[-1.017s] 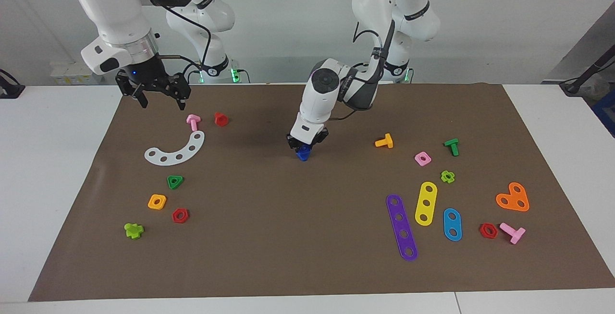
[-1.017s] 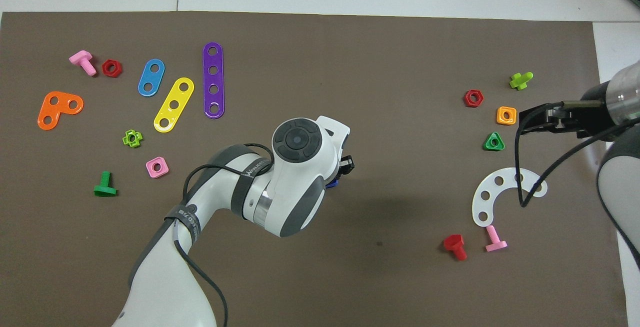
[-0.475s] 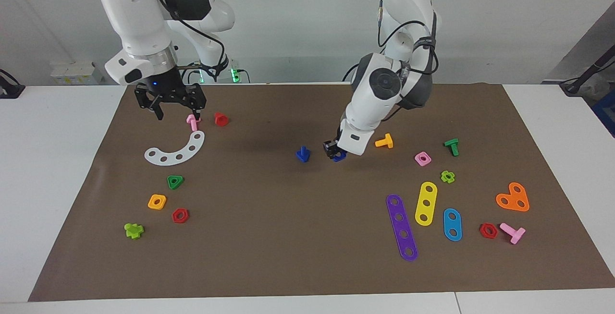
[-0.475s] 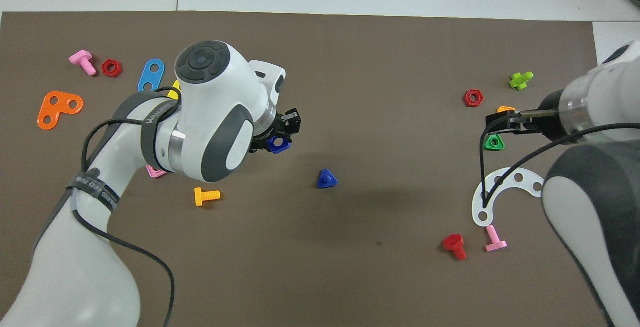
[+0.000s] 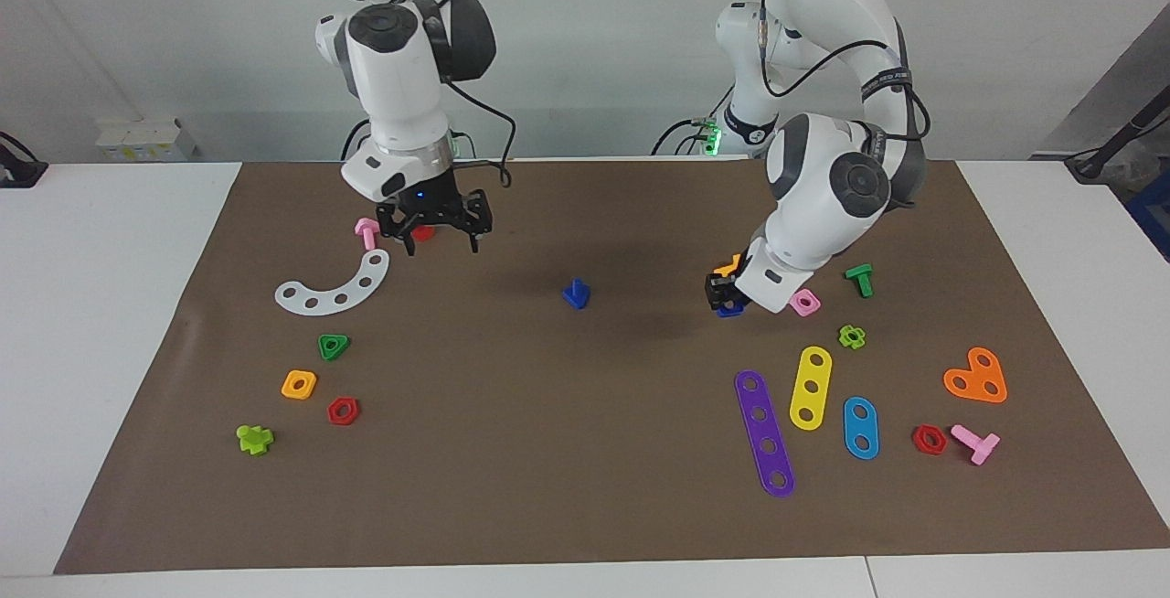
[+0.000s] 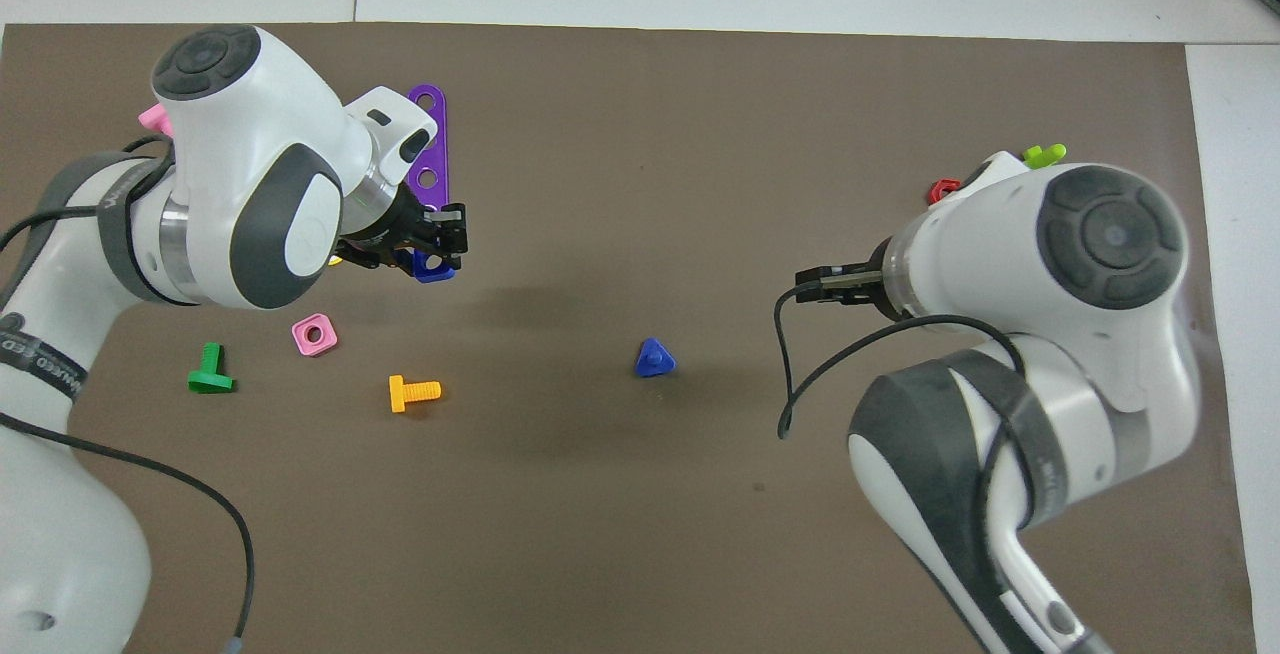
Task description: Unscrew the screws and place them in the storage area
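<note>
A small blue plastic triangular-headed bolt sits mid-frame on the plain brown mat, a long purple four-holed strip and an orange heart-shaped plate lower right.

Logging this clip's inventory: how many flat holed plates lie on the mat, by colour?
White plate: 1
Purple plate: 1
Yellow plate: 1
Blue plate: 1
Orange plate: 1
Total: 5
</note>
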Available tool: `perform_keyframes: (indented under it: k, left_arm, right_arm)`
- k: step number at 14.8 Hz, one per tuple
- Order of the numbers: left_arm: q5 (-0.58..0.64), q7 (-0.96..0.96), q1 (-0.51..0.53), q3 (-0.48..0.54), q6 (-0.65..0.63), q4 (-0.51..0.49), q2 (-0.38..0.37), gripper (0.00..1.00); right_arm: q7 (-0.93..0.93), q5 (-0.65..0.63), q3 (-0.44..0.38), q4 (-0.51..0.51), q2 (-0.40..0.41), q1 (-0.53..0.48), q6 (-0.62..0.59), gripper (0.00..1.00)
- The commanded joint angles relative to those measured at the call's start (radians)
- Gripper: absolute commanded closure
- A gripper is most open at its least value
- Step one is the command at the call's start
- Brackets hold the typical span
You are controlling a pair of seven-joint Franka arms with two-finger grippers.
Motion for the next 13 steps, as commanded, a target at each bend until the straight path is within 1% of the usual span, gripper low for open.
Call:
perform_keyframes:
  k: [1,3,5,7,9,10,11,13]
  left_arm:
    - [0.049,0.103,0.009,-0.007,0.129,-0.142,-0.061,1.0]
    - [0.074,0.169,0.009,-0.003,0.266,-0.272,-0.099,1.0]
    - [0.075,0.217,0.037,-0.003,0.363,-0.361,-0.113,1.0]
    - [0.075,0.242,0.038,-0.003,0.406,-0.395,-0.106,1.0]
    - [0.075,0.242,0.038,-0.004,0.42,-0.405,-0.101,1.0]
    - [0.075,0.243,0.038,-0.003,0.42,-0.402,-0.101,0.64]
    - [0.084,0.248,0.038,-0.003,0.42,-0.394,-0.098,0.01]
    - [0.121,0.251,0.037,-0.004,0.4,-0.371,-0.098,0.0]
  right_arm:
    - [0.112,0.012,-0.003,-0.002,0.098,0.098,0.119,0.01]
    - [0.177,0.005,-0.003,-0.004,0.176,0.166,0.202,0.01]
    - [0.231,-0.003,-0.003,-0.004,0.224,0.204,0.277,0.04]
    - [0.243,-0.003,-0.003,-0.004,0.248,0.224,0.303,0.08]
    - [0.256,-0.006,-0.005,-0.007,0.273,0.253,0.317,0.12]
    - [0.263,-0.006,-0.005,-0.017,0.274,0.258,0.325,0.13]
    - [0.263,-0.008,-0.003,-0.027,0.271,0.261,0.327,0.14]
    - [0.266,-0.008,-0.005,-0.053,0.265,0.276,0.328,0.18]
